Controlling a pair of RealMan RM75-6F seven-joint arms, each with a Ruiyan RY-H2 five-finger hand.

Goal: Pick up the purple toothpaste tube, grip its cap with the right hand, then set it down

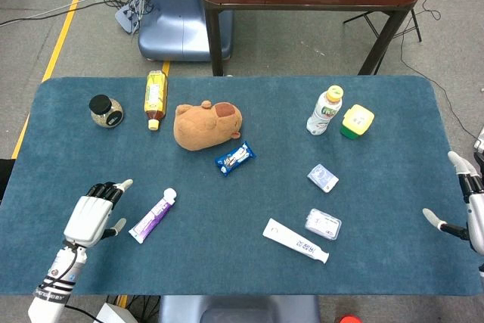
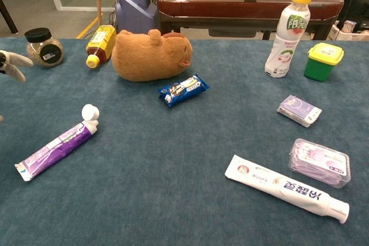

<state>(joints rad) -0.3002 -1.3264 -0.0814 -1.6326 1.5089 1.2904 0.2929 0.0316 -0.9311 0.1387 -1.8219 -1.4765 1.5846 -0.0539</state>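
Note:
The purple toothpaste tube (image 1: 152, 217) (image 2: 56, 144) lies flat on the blue table, its white cap (image 1: 170, 195) (image 2: 90, 112) pointing up and right. My left hand (image 1: 93, 215) hovers just left of the tube, fingers spread, holding nothing; only its fingertips (image 2: 11, 61) show at the left edge of the chest view. My right hand (image 1: 469, 206) sits at the table's far right edge, partly cut off, fingers apart and empty, far from the tube.
A white toothpaste tube (image 1: 296, 240), a floss box (image 1: 324, 224) and a small packet (image 1: 323, 178) lie right of centre. A plush toy (image 1: 207, 124), blue snack packet (image 1: 234, 159), yellow bottle (image 1: 155, 98), jar (image 1: 105, 110), drink bottle (image 1: 325, 110) and green-yellow container (image 1: 356, 121) stand further back.

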